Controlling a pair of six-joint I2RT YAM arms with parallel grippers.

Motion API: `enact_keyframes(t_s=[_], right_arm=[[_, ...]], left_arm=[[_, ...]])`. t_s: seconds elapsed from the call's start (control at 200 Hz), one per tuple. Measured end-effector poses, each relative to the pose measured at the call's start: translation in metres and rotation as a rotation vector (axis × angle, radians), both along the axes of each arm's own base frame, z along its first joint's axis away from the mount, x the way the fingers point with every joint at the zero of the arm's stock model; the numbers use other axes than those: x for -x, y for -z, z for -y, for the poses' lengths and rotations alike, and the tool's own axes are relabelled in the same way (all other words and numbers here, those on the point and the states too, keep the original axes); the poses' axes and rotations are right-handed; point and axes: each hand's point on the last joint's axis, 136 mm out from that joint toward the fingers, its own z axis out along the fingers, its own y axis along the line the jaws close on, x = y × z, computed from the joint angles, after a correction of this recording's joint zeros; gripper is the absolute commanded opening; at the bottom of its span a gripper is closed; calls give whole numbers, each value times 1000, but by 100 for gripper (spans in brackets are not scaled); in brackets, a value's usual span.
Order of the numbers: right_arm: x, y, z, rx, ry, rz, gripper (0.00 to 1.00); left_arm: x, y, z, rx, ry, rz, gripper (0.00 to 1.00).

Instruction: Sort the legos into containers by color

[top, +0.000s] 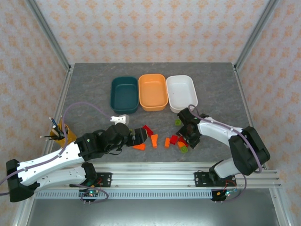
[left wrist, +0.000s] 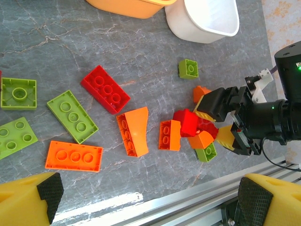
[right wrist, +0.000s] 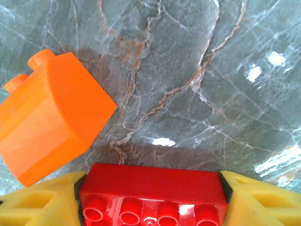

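Observation:
My right gripper (right wrist: 150, 200) is closing on a red lego (right wrist: 150, 188), its yellow fingers (right wrist: 37, 202) at both ends. An orange sloped lego (right wrist: 51, 117) lies just beside it. In the left wrist view the right gripper (left wrist: 214, 123) sits in a pile of red, orange and green legos (left wrist: 190, 123). My left gripper (left wrist: 150, 197) is open above the table, holding nothing. Loose legos lie ahead of it: a red flat one (left wrist: 105, 89), an orange wedge (left wrist: 134, 130), an orange flat one (left wrist: 74, 156) and green ones (left wrist: 72, 116). The teal (top: 124, 94), orange (top: 153, 92) and white (top: 181, 92) containers stand in a row behind.
A cup of pens (top: 61, 134) stands at the left beside the left arm. The aluminium rail (top: 150, 179) runs along the table's front edge, close to the lego pile. Frame posts rise at the back corners.

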Motion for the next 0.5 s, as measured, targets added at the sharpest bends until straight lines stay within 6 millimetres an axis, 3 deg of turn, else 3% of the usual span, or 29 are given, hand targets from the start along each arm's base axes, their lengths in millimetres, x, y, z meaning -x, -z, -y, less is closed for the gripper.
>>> enact_keyframes(t_s=[0.155, 0.26, 0.39, 0.5], right_arm=[[-1, -2, -2, 2, -6, 4, 63], [-6, -14, -5, 5, -15, 23, 62], [-34, -58, -12, 6, -44, 130, 62], [-69, -110, -20, -3, -77, 269, 62]], left_arm=[[0, 0, 0, 0, 1, 0, 98], [-3, 1, -1, 1, -9, -6, 99], [-11, 0, -4, 5, -32, -21, 99], [-30, -20, -6, 34, -72, -3, 99]])
